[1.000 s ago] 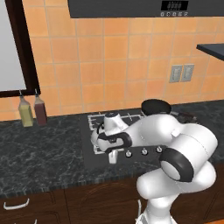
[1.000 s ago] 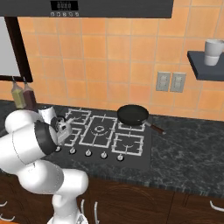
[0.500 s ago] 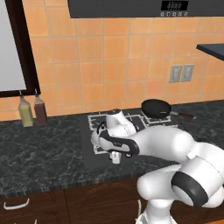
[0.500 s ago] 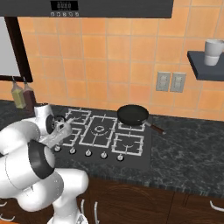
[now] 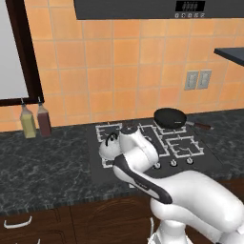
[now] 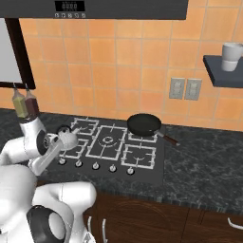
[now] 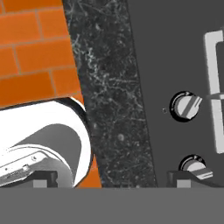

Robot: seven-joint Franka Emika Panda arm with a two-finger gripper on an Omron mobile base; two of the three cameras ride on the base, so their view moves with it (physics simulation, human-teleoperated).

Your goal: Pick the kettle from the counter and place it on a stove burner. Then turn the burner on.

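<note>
The white-silver kettle (image 5: 107, 148) (image 6: 67, 138) with its black arched handle stands on the front left stove burner (image 5: 106, 163) (image 6: 79, 148) of the black cooktop. My wrist rises just right of it in the left base view. In the hand view my gripper (image 7: 116, 179) is open, its two dark fingertips (image 7: 43, 178) wide apart with nothing between them. It looks down on the cooktop's front strip, where two burner knobs (image 7: 185, 106) (image 7: 195, 165) lie right of the gap. Left of them runs the dark marbled counter (image 7: 109, 100) (image 5: 43, 167).
A black frying pan (image 5: 170, 116) (image 6: 144, 124) sits on the back right grate, handle pointing right. Two bottles (image 5: 35, 123) (image 6: 26, 106) stand against the tiled wall at the left. More knobs (image 6: 95, 166) line the cooktop front. A cup (image 6: 231, 56) rests on a shelf.
The hand has come away from the kettle, which stays on the front left grate. The arm has drawn back and its wrist now stands beside the kettle.
</note>
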